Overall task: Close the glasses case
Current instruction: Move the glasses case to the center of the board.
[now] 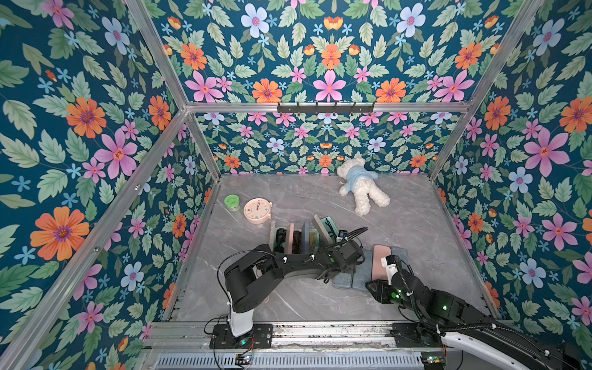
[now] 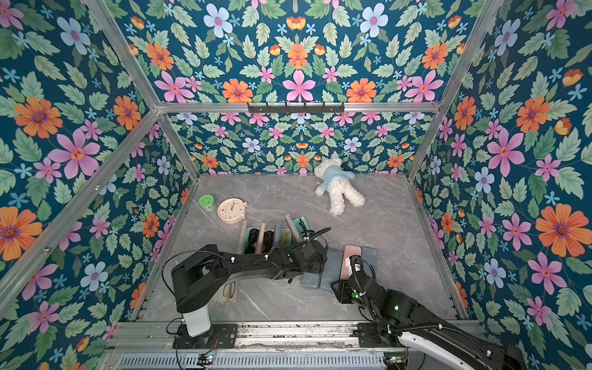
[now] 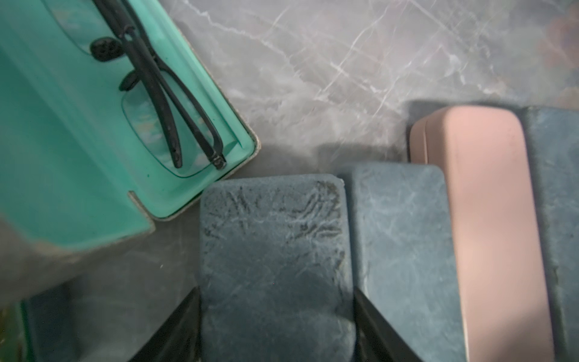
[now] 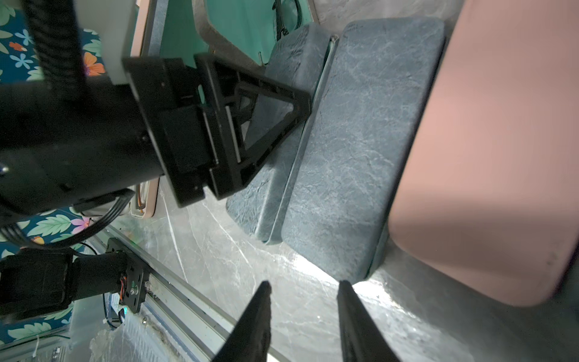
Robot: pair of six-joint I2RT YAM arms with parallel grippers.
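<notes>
Blue-grey glasses case (image 3: pixel 272 238) lies shut on the marble table (image 3: pixel 313 78), and my left claw (image 3: pixel 275 291) grasps it by its long sides. Just beside it lie a second blue case (image 3: pixel 401 235) and a pink case (image 3: pixel 482 203). My right claw (image 4: pixel 305 283) hangs spread and empty near their ends.

light: bright, even | wrist views: blurry | glare: tabletop (image 4: pixel 316 269)

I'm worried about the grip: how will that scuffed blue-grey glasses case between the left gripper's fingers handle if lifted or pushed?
The scuffed blue-grey case looks like a stiff hard shell, so it should keep its shape. Flat on the marble table, it would probably slide rather than roll. Its matte, scratched skin likely gives the left gripper decent friction.
</notes>
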